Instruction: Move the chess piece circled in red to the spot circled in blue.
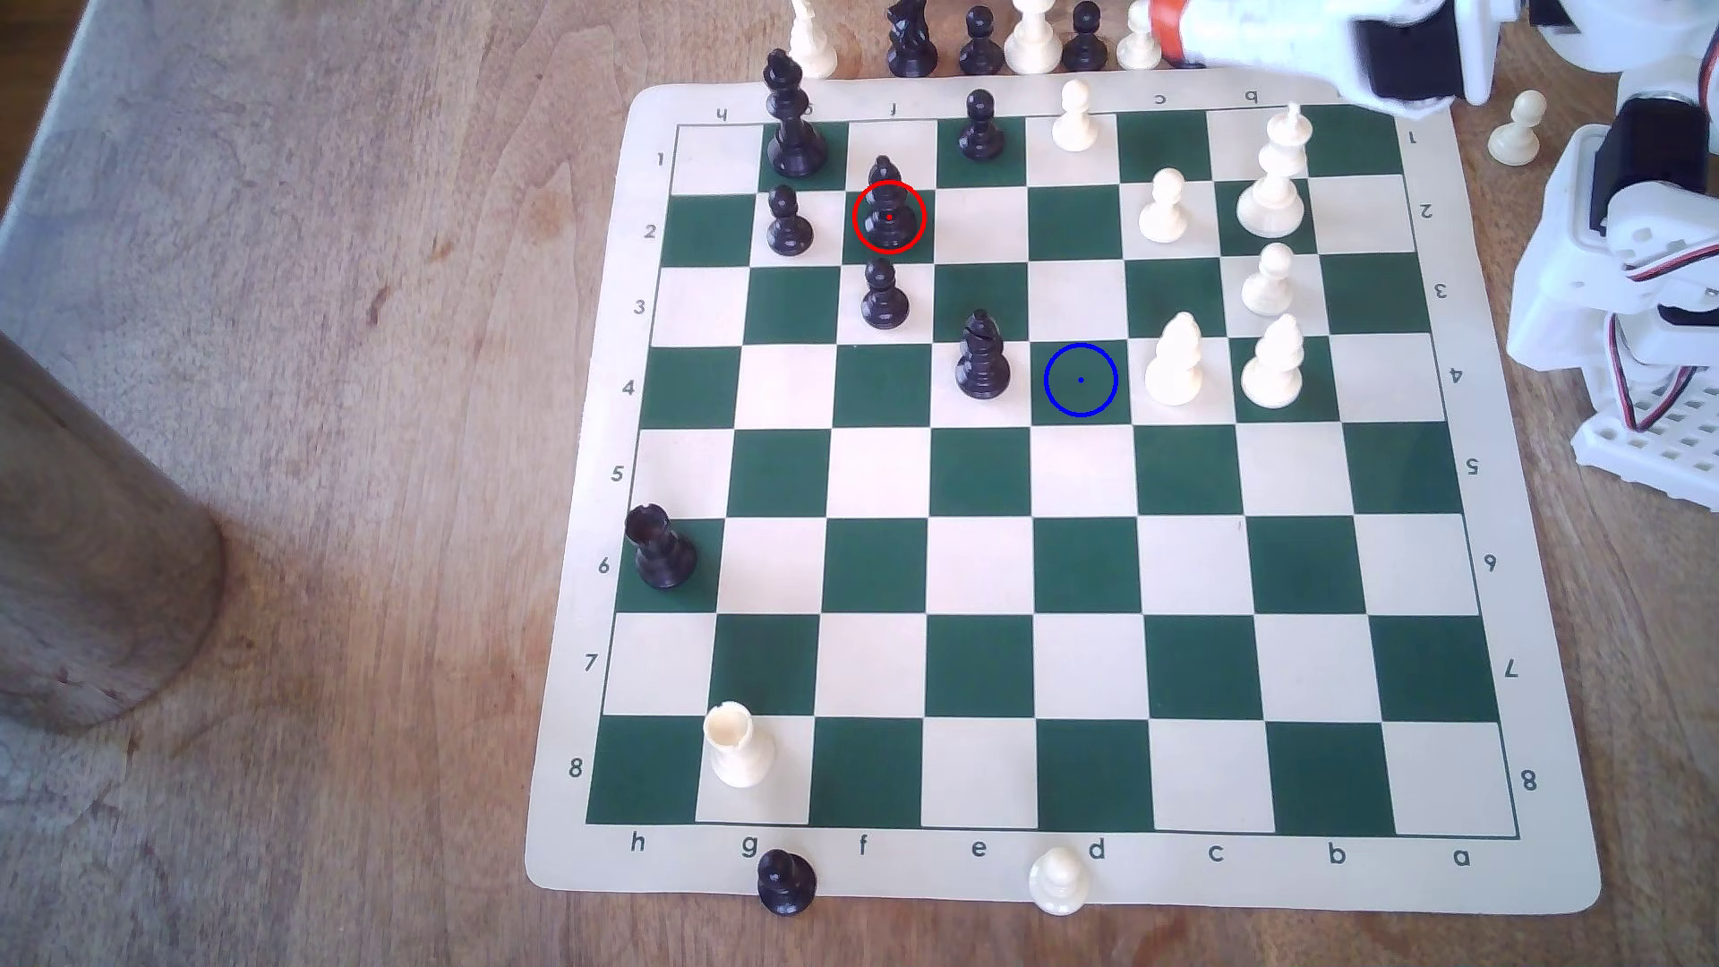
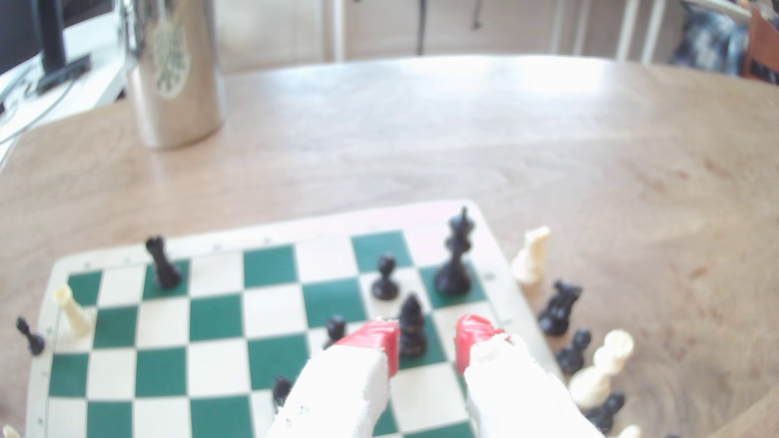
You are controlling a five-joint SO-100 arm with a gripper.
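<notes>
One gap to close: fingers [image 2: 428, 337] slightly open and empty, upright chess piece [image 1: 888, 209] on its red-ringed green square lies ahead, hard by one red tip [image 2: 379, 341]; blue-ringed spot [image 1: 1080, 379] well apart.

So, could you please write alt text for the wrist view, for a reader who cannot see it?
The robot's slightly open hand, with red fingertips, hangs above a green and cream chessboard, and a black bishop-like chess piece appears between the tips. Other black and cream pieces stand around, and a metal cup sits on the wooden table behind.
</notes>
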